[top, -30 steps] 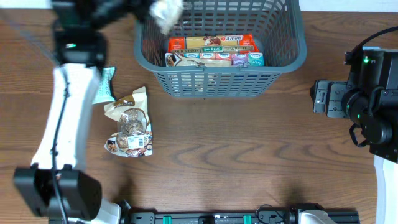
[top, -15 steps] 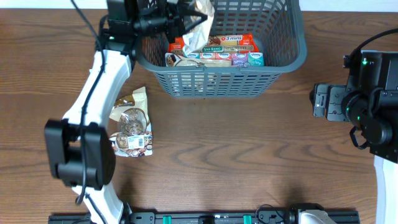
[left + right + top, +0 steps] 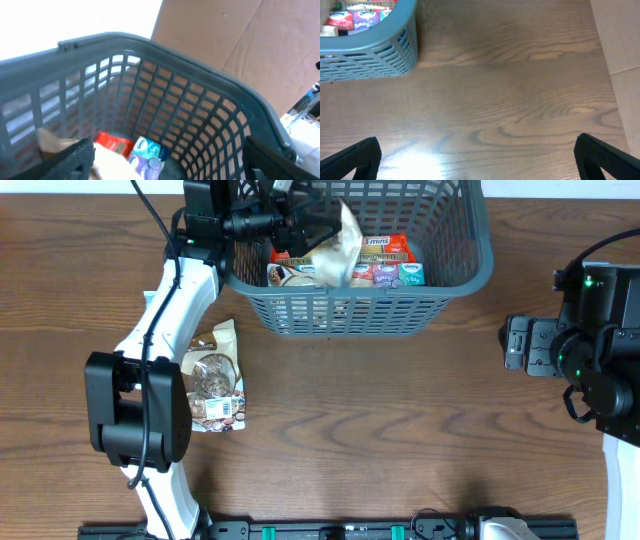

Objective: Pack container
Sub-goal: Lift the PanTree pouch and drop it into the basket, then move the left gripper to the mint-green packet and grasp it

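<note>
Left gripper [image 3: 172,162] sits over basket [image 3: 478,260] at table's [image 3: 400,430] far side, jaws wide in wrist view, so pale packet [image 3: 340,252] looks released onto boxes [image 3: 385,272] inside. Right gripper [image 3: 477,160] wide, empty, parked well aside, likely idle. Snack bags [image 3: 208,375] wait beside basket. Overhead blurs left fingertips; packet print unreadable; basket's far end cut off

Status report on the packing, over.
Left tool open over the basket; right tool open above table. Pale packet inside, apparently released. Snack pouches outside, left of basket. Nothing blocking.
</note>
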`<state>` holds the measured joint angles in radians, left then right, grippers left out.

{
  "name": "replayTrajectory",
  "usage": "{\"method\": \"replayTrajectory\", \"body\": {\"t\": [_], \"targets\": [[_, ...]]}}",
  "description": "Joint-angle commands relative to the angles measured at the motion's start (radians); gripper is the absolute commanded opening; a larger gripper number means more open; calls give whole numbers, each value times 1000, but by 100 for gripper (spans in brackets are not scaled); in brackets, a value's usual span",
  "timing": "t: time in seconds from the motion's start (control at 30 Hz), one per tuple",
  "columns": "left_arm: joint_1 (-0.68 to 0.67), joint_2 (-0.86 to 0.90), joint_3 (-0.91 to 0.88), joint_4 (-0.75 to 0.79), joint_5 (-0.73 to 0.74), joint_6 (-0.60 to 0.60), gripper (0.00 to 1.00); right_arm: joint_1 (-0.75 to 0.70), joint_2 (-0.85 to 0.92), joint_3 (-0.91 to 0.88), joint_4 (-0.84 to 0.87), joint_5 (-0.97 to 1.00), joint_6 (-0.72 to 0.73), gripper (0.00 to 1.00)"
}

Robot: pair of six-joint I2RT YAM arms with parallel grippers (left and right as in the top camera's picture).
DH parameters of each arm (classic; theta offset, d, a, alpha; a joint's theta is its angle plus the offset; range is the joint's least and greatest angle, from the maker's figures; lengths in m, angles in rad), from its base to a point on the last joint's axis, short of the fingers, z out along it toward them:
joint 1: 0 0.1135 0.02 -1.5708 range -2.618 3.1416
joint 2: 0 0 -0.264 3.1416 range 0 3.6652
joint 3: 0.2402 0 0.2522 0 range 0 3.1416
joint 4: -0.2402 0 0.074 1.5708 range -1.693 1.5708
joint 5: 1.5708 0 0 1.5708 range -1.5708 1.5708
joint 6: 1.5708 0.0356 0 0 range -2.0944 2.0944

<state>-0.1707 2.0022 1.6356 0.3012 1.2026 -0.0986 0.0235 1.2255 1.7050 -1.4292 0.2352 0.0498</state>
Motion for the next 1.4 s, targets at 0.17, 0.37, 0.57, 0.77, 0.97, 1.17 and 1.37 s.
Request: {"method": "replayTrajectory", "body": {"t": [0.17, 0.37, 0.57, 0.77, 0.97, 1.17, 1.37], "targets": [[81, -42, 7, 268, 18, -323, 67, -6, -10, -3, -2, 0, 17, 99], [195, -73, 7, 192, 17, -319, 65, -6, -10, -3, 0, 0, 16, 99], [356, -74, 7, 90, 16, -319, 55, -6, -10, -3, 0, 0, 16, 99], [481, -74, 7, -256, -105, -155, 49, -6, -10, -3, 0, 0, 17, 99], [520, -74, 7, -918, -702, 296, 50, -6, -10, -3, -2, 0, 17, 99], [517, -74, 7, -1117, -1021, 338, 65, -6, -10, -3, 14, 0, 17, 99], [517, -74, 6, -1115, -1190, 338, 67, -6, -10, -3, -3, -16, 17, 99]]}}
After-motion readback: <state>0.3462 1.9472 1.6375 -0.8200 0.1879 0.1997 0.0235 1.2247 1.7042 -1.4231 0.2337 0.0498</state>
